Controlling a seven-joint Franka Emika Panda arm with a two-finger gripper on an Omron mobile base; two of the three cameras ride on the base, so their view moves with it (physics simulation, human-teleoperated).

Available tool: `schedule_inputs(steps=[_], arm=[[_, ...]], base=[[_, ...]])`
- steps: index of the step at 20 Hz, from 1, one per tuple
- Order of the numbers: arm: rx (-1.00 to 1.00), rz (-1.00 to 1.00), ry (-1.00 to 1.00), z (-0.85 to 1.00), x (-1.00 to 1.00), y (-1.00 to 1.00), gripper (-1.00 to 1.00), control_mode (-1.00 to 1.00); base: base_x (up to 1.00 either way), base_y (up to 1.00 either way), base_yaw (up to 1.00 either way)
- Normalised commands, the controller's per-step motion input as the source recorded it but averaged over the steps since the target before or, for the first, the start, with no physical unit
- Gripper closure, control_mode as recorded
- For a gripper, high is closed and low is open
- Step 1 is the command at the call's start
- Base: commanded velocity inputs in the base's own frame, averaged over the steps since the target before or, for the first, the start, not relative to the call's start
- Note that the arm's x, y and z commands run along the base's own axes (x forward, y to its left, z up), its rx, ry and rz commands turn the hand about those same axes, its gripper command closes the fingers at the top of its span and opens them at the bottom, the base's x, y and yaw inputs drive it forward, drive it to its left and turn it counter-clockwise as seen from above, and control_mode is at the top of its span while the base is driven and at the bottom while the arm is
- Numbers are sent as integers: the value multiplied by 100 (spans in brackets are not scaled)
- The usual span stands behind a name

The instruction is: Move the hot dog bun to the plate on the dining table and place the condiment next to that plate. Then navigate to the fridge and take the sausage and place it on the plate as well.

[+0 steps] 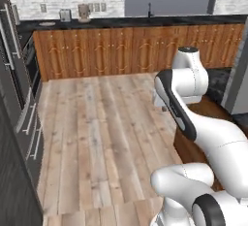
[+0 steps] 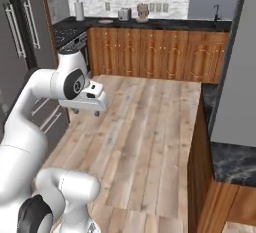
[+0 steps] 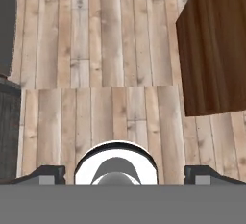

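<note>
My gripper [image 2: 86, 112] hangs open over the wooden floor with nothing between its fingers; in the hand view its tips [image 3: 123, 172] stand far apart. The grey steel fridge [image 2: 20, 32] with long vertical handles stands to the left, and its front [image 1: 12, 74] runs along the left edge of the left base view. A corner of the black marble dining table [image 2: 235, 164] lies to the right, on a wooden base [image 3: 211, 50]. The hot dog bun, plate, condiment and sausage are out of view.
Wooden cabinets [image 1: 131, 50] under a dark counter line the far wall, with a toaster [image 1: 65, 15] on top. An oven front [image 2: 70, 39] sits beside the fridge. A grey column [image 2: 232, 72] rises above the table's edge. Plank floor [image 1: 101, 128] lies open ahead.
</note>
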Motion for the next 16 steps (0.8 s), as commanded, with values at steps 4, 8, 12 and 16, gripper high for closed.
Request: schedule_inputs(steps=[4,8,12,16], arm=[[0,0,0,0,0,0,-100,100],[0,0,0,0,0,0,-100,100],[0,0,0,0,0,0,-100,100],[0,0,0,0,0,0,-100,100]], base=[[100,43,0],[100,-11,1],[100,-14,2],[100,0,0]])
